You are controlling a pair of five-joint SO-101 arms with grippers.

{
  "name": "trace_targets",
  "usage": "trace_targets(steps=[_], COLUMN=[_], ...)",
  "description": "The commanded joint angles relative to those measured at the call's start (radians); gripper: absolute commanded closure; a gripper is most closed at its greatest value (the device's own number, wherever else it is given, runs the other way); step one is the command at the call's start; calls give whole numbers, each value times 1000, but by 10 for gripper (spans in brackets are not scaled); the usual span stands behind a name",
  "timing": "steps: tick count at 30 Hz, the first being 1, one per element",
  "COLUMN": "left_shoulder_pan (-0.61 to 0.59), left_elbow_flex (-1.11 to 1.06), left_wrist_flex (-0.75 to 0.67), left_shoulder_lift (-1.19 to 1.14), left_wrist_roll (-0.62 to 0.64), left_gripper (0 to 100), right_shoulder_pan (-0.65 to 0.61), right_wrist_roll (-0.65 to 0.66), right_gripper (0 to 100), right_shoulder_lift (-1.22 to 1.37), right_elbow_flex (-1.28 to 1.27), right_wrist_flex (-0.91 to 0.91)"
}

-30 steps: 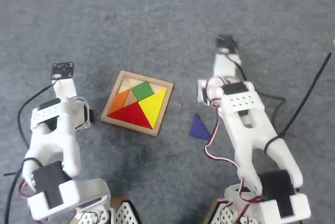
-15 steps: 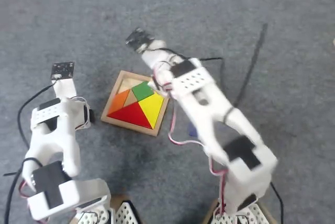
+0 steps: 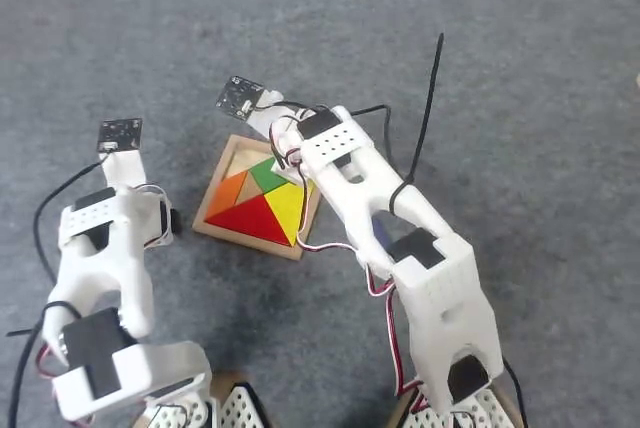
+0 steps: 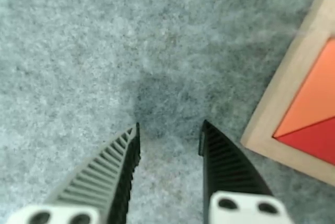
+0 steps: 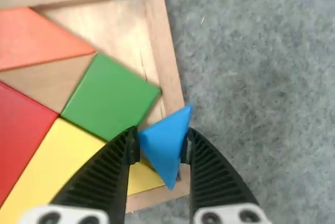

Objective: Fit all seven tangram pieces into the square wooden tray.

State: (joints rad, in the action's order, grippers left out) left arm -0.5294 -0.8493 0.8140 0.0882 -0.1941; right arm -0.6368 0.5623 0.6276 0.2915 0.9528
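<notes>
The square wooden tray (image 3: pixel 207 210) lies mid-table and holds an orange parallelogram (image 3: pixel 230 191), a green square (image 3: pixel 270 173), a red triangle (image 3: pixel 245 218), a yellow triangle (image 3: pixel 287 203) and a tan piece (image 3: pixel 249 186). My right arm (image 3: pixel 335 148) stretches over the tray's far right corner. Its gripper (image 5: pixel 161 135) is shut on a light blue triangle (image 5: pixel 165 143), held over the tray rim (image 5: pixel 167 67) beside the green square (image 5: pixel 110 96). Left of the tray, my left gripper (image 4: pixel 170 127) hangs open over bare carpet, near the tray's edge (image 4: pixel 277 109).
Grey carpet covers the table. Bare wood (image 5: pixel 104 30) shows in the tray's corner past the green square. The right arm's black cable (image 3: pixel 425 118) arcs above the carpet right of the tray. The left arm (image 3: pixel 100 218) stands at the tray's left.
My right arm swung from the right of the table leftward over the tray with the light blue triangle, and now covers the dark blue triangle on the carpet. The left arm kept still.
</notes>
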Motion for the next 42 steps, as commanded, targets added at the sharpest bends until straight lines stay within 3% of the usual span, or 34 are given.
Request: trace_targets(steps=[1,14,23,30,37,42], left_shoulder_pan=[9,9,9,9,9,9], left_elbow_flex=[-1,-1,-1,-1,-1,-1], left_wrist_flex=[-18,-18,-18,-18,-18,-18], left_shoulder_lift=[38,38,38,38,38,38], left_wrist_roll=[-14,-14,-14,-14,-14,-14], left_gripper=[819,819,819,819,819,819], right_shoulder_pan=[-35,-68,-88,-68,81,166], right_wrist_roll=[28,21,18,17,-213,-267], right_gripper=[991,983,742,731,731,731], right_shoulder_lift=[-7,-7,-8,-39,-222,-463], right_elbow_flex=[49,48,48,49,-6,-298], right_wrist_flex=[-7,41,45,44,99,131])
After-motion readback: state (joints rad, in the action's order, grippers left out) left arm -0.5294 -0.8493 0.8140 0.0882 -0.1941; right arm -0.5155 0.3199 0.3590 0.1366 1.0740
